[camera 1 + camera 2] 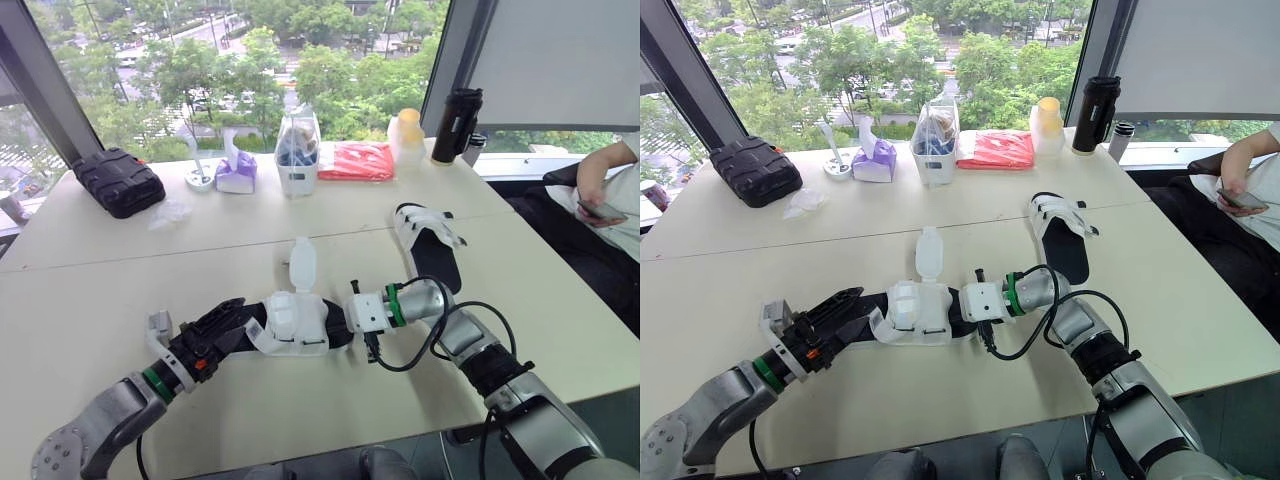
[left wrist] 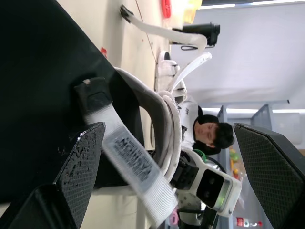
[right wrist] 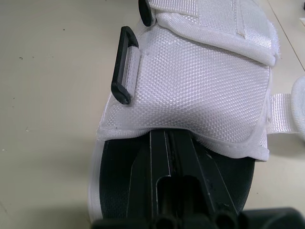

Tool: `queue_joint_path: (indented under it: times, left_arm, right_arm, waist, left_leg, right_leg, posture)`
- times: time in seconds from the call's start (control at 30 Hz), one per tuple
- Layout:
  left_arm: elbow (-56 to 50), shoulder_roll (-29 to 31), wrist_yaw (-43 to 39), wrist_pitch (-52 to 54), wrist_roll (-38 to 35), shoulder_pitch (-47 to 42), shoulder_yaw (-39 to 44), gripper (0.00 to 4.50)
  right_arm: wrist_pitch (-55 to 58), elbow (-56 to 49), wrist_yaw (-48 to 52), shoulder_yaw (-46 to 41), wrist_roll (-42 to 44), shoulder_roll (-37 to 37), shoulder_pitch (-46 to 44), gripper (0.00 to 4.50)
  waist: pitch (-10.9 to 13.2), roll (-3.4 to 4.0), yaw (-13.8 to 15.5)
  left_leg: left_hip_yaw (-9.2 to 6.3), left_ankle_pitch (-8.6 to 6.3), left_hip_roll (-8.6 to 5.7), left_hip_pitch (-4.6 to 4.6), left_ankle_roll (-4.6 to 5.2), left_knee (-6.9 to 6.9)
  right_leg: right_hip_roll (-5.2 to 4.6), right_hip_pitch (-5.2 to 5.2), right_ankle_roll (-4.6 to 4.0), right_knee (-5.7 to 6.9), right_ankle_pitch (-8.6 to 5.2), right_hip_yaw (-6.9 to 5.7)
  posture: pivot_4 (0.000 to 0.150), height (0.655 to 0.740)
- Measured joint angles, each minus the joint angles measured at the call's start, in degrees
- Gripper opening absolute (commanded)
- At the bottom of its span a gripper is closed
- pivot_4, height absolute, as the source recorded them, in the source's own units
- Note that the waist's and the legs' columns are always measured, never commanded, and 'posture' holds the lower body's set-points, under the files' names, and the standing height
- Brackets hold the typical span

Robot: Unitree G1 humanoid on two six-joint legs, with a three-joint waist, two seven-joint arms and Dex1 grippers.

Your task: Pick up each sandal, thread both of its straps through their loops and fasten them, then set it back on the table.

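Observation:
A black-soled sandal with white fabric straps [image 1: 293, 322] lies on the table in front of me, between both grippers. One white strap flap [image 1: 302, 265] sticks out loose toward the far side. My left gripper [image 1: 226, 322] is at the sandal's left end, its fingers [image 2: 82, 167] spread wide with the sole and a strap [image 2: 136, 167] between them. My right gripper [image 1: 338, 322] is shut, its tips tucked under the white upper [image 3: 200, 86] on the insole, near a black loop [image 3: 123, 67]. A second sandal [image 1: 430, 245] lies farther back right.
Along the window edge stand a black case [image 1: 118, 180], a tissue pack [image 1: 236, 172], a clear container [image 1: 297, 150], a red packet [image 1: 357, 160], a yellow-capped bottle [image 1: 406, 135] and a black flask [image 1: 457, 125]. A person [image 1: 612, 200] sits at the right.

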Motion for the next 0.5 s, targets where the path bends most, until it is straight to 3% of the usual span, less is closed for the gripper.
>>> queue_joint_path:
  times: [0.27, 0.5]
  left_arm:
    - [-0.03, -1.29, 0.5, 0.65, 0.01, -0.45, 0.11, 4.48]
    - [-5.49, -0.92, -1.25, 1.63, 0.04, 5.85, -0.09, 4.48]
  right_arm:
    - [0.01, -0.12, 0.0, 0.0, 0.0, -0.01, 0.1, 0.0]
    - [0.09, -0.7, 0.0, 0.07, 0.0, 0.02, 0.32, 0.0]
  waist:
    - [0.0, 0.0, -0.05]
    - [0.0, 0.0, -0.14]
  left_leg:
    - [0.01, 0.0, 0.0, -0.01, 0.0, 0.0]
    - [0.01, -0.02, 0.01, -0.09, 0.02, -0.01]
  right_leg:
    - [0.0, 0.0, 0.01, -0.03, -0.01, 0.0]
    - [-0.01, -0.05, 0.01, -0.11, -0.06, 0.01]
  posture:
    - [0.15, 0.74]
    - [0.15, 0.74]
